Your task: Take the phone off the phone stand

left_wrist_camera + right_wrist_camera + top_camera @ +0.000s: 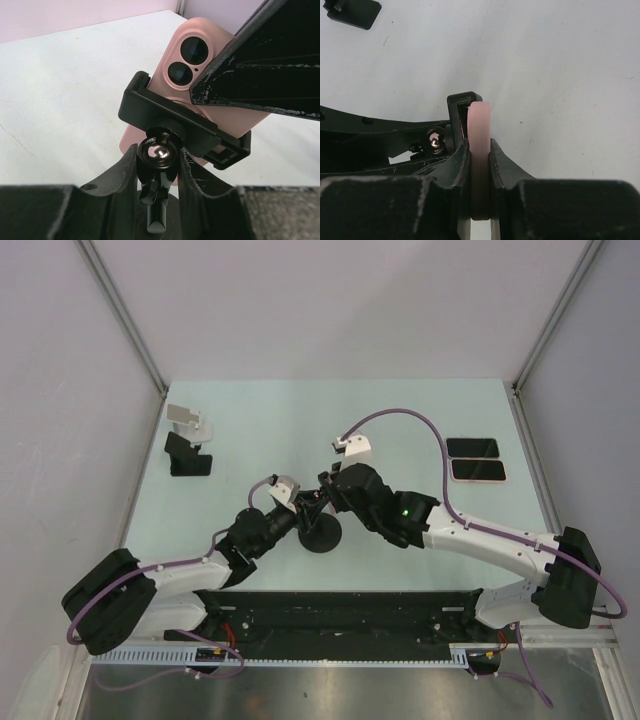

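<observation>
Left claw (157, 151) clamps the stand (150, 102), right claw (479, 145) clamps the phone (480, 117); next, the phone needs pulling straight out.

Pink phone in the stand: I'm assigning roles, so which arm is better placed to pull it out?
Right. The right gripper is shut on the pink phone, while the left gripper clasps the phone stand at its ball joint, probably bracing it.

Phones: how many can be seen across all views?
3. A pink phone sits in the phone stand at centre, pinched by the right end effector; a dark phone and a pink-edged phone lie flat at right on the table. Others may be hidden.
</observation>
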`<state>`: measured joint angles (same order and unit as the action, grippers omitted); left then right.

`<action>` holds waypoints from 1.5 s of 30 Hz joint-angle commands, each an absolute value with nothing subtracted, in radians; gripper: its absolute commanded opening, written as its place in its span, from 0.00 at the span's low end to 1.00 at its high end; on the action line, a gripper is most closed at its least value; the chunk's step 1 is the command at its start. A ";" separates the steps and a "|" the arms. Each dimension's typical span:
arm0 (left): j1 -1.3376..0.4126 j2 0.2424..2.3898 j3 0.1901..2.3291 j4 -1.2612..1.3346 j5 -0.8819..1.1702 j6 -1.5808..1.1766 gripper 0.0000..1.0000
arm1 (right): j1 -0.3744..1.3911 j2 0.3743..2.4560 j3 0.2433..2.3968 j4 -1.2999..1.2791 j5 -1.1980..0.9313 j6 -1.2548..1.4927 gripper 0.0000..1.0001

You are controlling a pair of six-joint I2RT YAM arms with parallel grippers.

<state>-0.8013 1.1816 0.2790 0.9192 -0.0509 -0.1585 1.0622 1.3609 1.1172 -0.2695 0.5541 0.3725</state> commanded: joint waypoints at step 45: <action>-0.796 1.270 0.336 0.925 0.017 -0.055 0.00 | 0.914 1.168 1.148 -0.087 0.624 0.101 0.00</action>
<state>-0.8055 1.2697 0.3275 0.9554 0.0475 -0.0624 0.9161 1.3033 1.1221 -0.0669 0.5884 0.1364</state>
